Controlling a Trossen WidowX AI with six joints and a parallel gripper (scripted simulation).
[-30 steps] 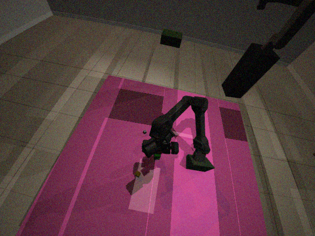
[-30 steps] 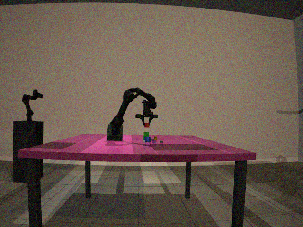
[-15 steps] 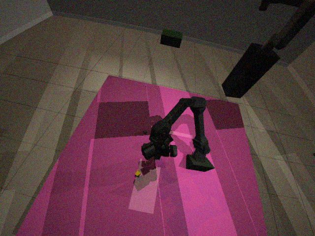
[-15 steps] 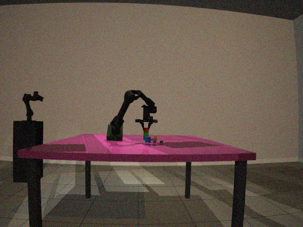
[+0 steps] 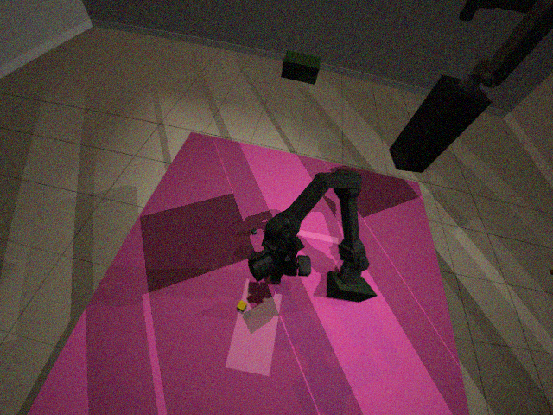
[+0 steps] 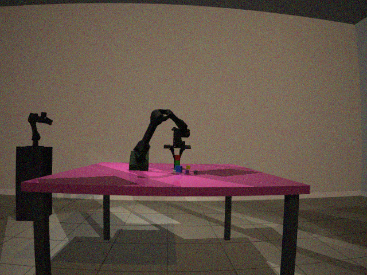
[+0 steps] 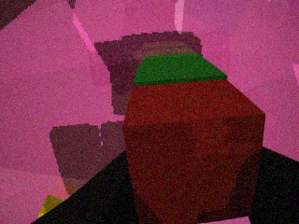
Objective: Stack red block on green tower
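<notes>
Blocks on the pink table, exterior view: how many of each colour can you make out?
red block: 1
green block: 1
blue block: 1
yellow block: 1
purple block: 1
Total: 5
A dark speck to their right is too small to identify, so it is not counted.
</notes>
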